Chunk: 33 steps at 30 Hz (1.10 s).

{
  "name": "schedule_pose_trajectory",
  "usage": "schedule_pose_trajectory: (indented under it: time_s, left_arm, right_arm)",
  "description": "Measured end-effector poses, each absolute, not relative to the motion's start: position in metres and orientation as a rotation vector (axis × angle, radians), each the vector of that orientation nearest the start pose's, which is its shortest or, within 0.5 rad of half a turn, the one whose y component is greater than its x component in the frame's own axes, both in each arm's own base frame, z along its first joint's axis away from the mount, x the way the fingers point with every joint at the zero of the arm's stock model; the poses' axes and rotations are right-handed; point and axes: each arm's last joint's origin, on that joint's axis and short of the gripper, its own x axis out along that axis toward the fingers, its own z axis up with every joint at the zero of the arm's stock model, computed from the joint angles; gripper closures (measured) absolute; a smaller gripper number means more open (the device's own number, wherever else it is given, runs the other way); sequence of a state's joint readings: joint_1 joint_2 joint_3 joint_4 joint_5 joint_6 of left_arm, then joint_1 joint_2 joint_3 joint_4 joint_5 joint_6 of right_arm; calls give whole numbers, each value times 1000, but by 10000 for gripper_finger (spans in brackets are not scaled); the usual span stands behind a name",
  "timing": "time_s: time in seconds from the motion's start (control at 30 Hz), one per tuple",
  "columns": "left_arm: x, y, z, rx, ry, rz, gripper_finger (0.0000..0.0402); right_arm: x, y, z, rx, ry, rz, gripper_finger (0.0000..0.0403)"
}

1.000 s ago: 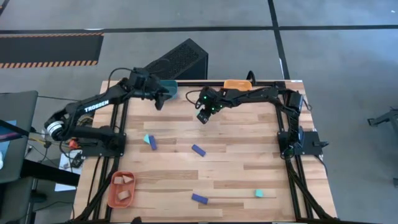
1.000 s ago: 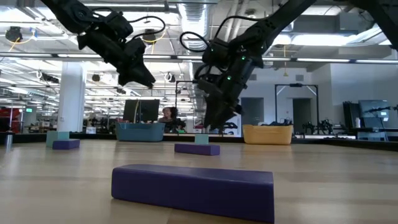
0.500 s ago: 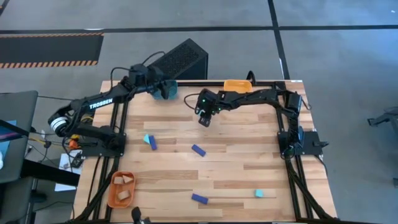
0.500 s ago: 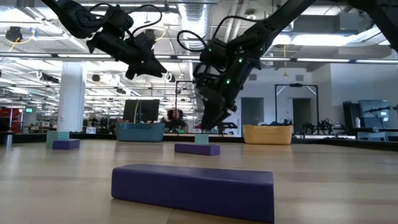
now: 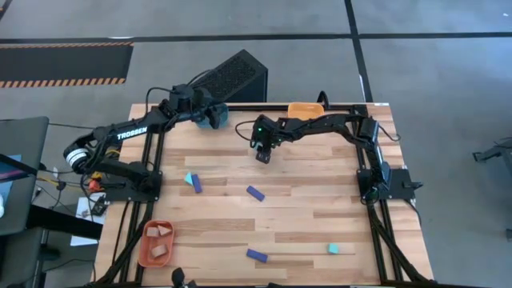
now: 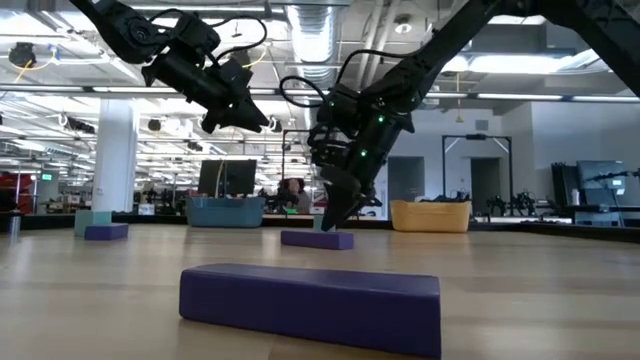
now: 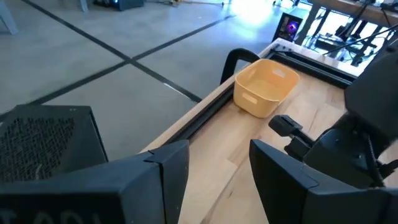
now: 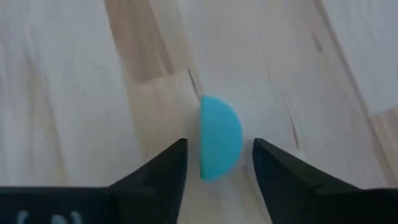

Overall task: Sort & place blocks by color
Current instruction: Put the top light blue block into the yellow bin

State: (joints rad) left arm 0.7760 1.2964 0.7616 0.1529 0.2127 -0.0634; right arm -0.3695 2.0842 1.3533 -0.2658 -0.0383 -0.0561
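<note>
My right gripper [image 5: 262, 154] hangs low over the table's far middle, open and pointing down. In the right wrist view its fingers [image 8: 163, 171] stand on either side of a light cyan half-round block [image 8: 221, 138] that lies flat on the wood, with a gap on each side. My left gripper [image 5: 210, 120] is open and empty, raised over the teal tray [image 5: 220, 114] at the far edge. Loose on the table are dark blue bars [image 5: 255, 193] [image 5: 256, 256], a cyan chunk beside a blue bar [image 5: 192, 182], and a cyan chunk [image 5: 333, 249].
An orange tray [image 5: 156, 244] at the near left corner holds pale tan pieces [image 5: 159, 232]. A yellow tray [image 7: 266, 87] stands at the far edge, right of the teal one. A black perforated box [image 5: 232, 76] sits beyond the far edge. A blue bar [image 6: 310, 305] lies close to the low camera.
My right gripper has come down toward the table, now low over the cyan half-round block. My left gripper has moved toward the far edge, over the teal tray, and tipped up a little further.
</note>
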Motion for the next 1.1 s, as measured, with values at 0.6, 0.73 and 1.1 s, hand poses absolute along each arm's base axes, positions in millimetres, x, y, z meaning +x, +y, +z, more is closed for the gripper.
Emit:
schedule_pose_trajectory:
  time_s: [0.6,0.73,1.1]
  left_arm:
    - [206,186,251,-404,276,571,248]
    - [204,183,256,-393,259,564,260]
    - [202,179,269,-355,187,578,292]
  right_arm:
    - [376,-162,155,244,1047,-281,365]
    - [346,-172,174,295,983,-339,365]
    - [245,-193,229,381,737,-582,365]
